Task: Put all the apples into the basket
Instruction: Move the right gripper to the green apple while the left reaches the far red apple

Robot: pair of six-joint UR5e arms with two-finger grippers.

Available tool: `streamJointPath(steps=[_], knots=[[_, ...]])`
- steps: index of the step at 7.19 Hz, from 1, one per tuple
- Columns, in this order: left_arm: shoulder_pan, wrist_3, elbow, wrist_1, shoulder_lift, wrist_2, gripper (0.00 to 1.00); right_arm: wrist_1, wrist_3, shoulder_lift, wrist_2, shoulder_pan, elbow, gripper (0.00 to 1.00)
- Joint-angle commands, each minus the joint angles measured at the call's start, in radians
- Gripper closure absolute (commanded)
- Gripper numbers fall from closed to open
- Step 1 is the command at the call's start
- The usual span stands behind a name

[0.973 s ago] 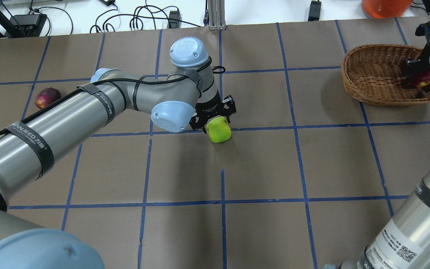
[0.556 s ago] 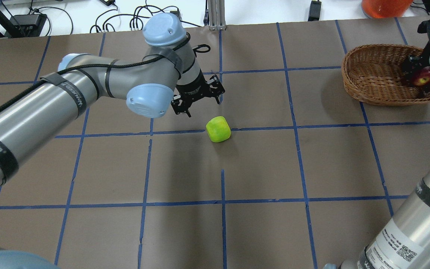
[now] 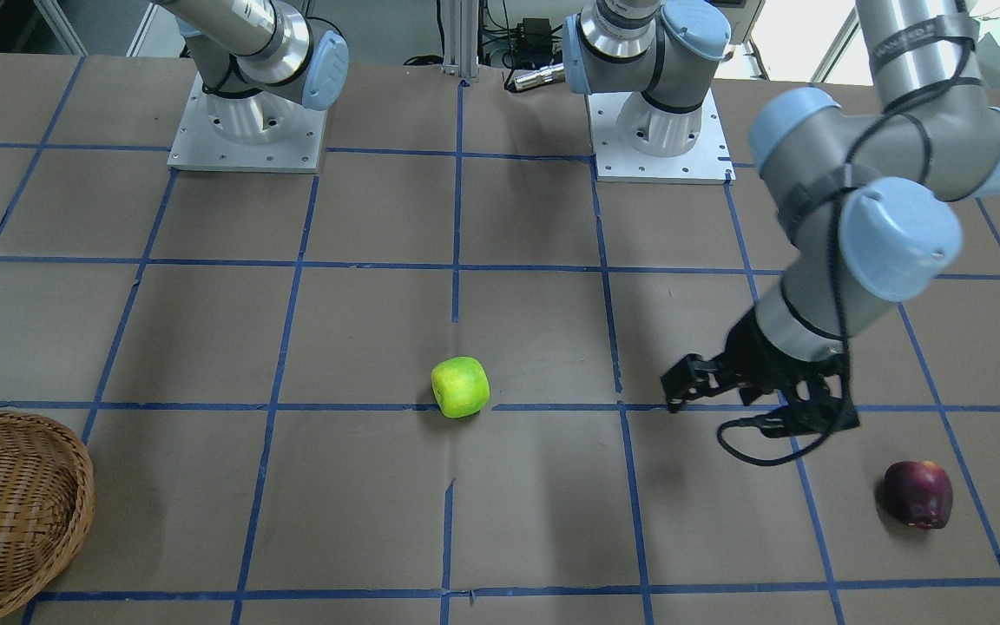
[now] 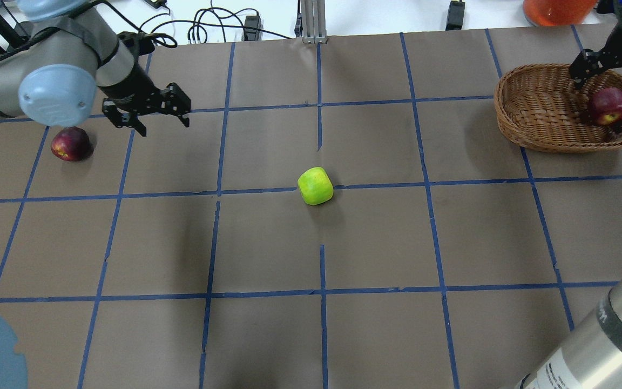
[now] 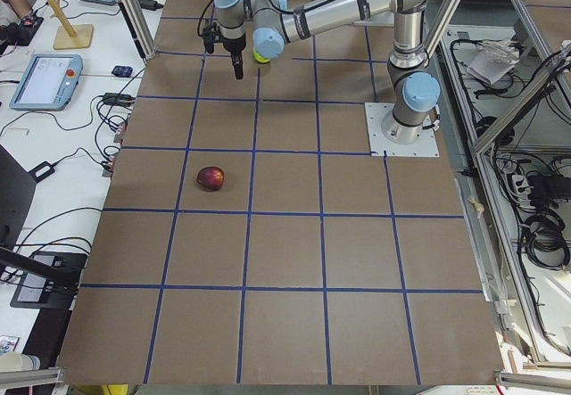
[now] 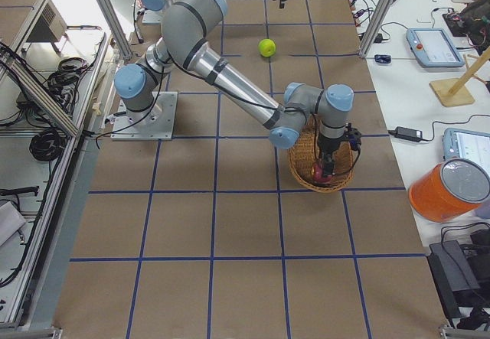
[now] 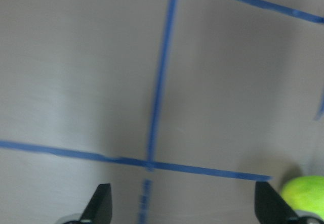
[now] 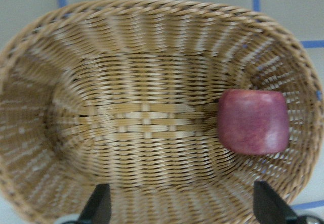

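Note:
The yellow-green apple (image 4: 315, 186) lies alone at the table's middle, also in the front view (image 3: 460, 387) and at the left wrist view's lower right corner (image 7: 304, 196). The dark maroon apple (image 4: 71, 143) lies at the far left. My left gripper (image 4: 146, 116) is open and empty, hovering just right of the maroon apple. The speckled red apple (image 4: 609, 106) lies inside the wicker basket (image 4: 538, 108) at the back right, also in the right wrist view (image 8: 253, 121). My right gripper (image 4: 605, 73) is open and empty above the basket.
An orange container (image 4: 556, 11) stands behind the basket. Cables (image 4: 203, 29) and an aluminium post (image 4: 311, 21) line the back edge. The two arm bases (image 3: 244, 130) stand at the robot's side of the table. Blue tape lines grid the brown table.
My left gripper left the green apple on the table and swung left, over beside the maroon apple. My right gripper let go of the red apple in the basket and rose.

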Motion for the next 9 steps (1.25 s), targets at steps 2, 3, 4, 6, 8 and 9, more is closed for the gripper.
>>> streamJointPath(steps=[2, 3, 4, 6, 8, 9], knots=[[0.178, 0.528, 0.127, 0.111, -0.149, 0.065, 0.0, 0.248, 0.397, -0.122, 0.167, 0.273, 0.022, 0.0], [0.188, 0.573, 0.185, 0.122, -0.203, 0.078, 0.0, 0.237, 0.504, -0.117, 0.169, 0.393, 0.047, 0.0], [0.206, 0.648, 0.228, 0.122, -0.246, 0.082, 0.0, 0.236, 0.559, -0.108, 0.171, 0.499, 0.079, 0.0], [0.266, 0.709, 0.235, 0.165, -0.319, 0.108, 0.0, 0.131, 0.577, -0.1, 0.168, 0.63, 0.152, 0.0], [0.281, 0.75, 0.23, 0.197, -0.364, 0.139, 0.0, 0.003, 0.577, -0.064, 0.213, 0.7, 0.189, 0.0], [0.281, 0.744, 0.22, 0.193, -0.388, 0.133, 0.0, -0.063, 0.571, -0.032, 0.23, 0.73, 0.189, 0.0]])
